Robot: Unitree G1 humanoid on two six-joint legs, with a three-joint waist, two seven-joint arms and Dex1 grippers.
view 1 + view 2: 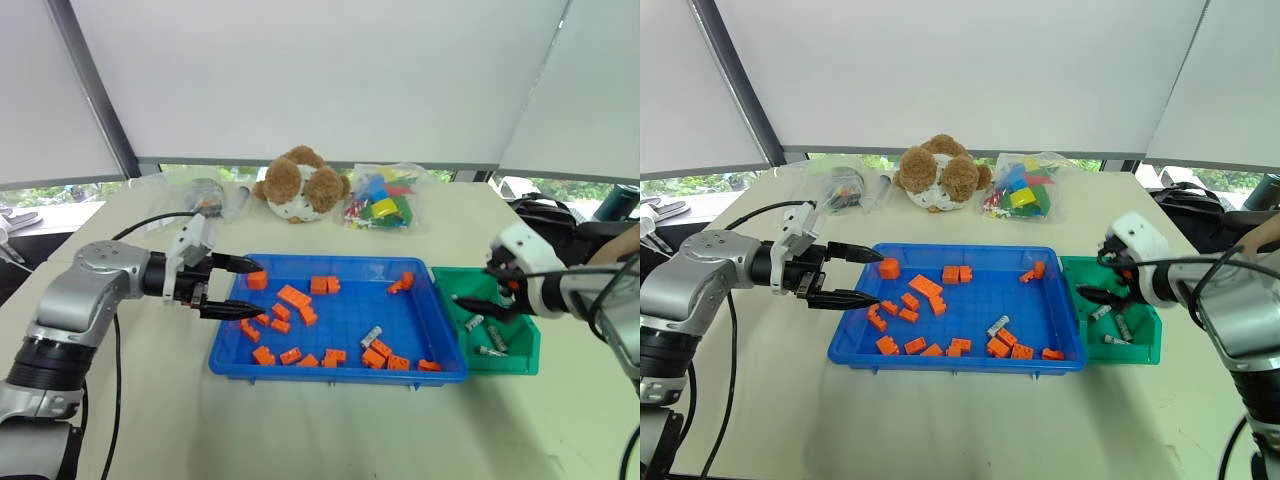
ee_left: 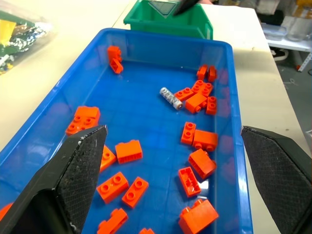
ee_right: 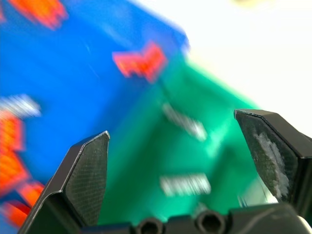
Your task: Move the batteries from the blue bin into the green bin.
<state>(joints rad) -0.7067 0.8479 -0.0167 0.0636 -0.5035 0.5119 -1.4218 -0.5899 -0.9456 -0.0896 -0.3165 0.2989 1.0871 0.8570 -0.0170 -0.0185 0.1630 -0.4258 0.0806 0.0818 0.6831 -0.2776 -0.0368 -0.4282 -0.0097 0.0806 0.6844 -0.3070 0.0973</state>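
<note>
One battery (image 1: 371, 336) is left towards the lower right in the blue bin (image 1: 340, 372), among orange bricks (image 1: 294, 297); maybe three are already in the green bin (image 1: 520, 360). Small, stiff, probably slick, so it's best pinched mid-length. Left pincer (image 1: 240, 289) and right pincer (image 1: 487, 301) are both spread wide, nothing held.

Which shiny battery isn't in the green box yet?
The lone battery lying among orange bricks in the blue bin. The other batteries already lie inside the green bin.

Bright, even daylight comes through the white blinds (image 1: 300, 70) behind the table — shadows faint — and the right wrist view is motion-blurred.
</note>
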